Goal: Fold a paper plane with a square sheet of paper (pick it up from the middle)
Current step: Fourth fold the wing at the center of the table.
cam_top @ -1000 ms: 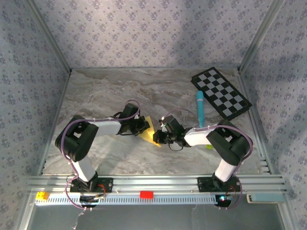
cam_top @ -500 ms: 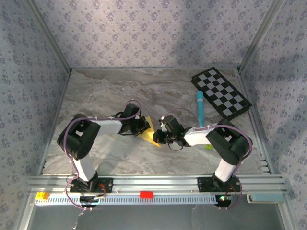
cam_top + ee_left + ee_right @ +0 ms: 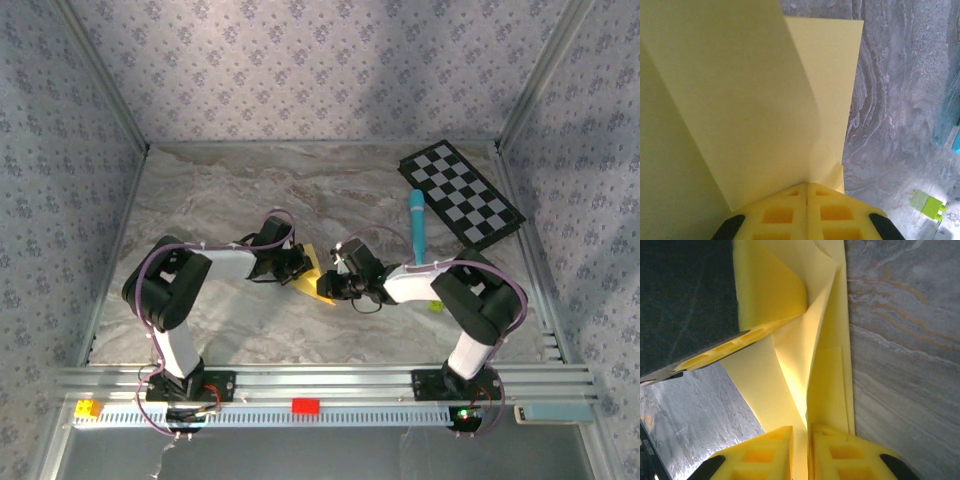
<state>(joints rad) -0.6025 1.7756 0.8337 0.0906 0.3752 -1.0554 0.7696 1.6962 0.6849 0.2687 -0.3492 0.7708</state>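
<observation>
The left gripper (image 3: 806,187) is clamped on the thin yellow square sheet of paper (image 3: 750,100), which sits part-folded between the arms. The right gripper (image 3: 801,432) stands a slit apart astride its crease. Light, limp and easily crumpled, it probably wants pinching at folded edges; the grey marbled table (image 3: 220,190) lies open around, the light-blue cylindrical marker (image 3: 416,228) well apart.

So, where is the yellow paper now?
In the top view the yellow paper sits centrally, between the left pincer and the right pincer, left of the blue marker.
</observation>
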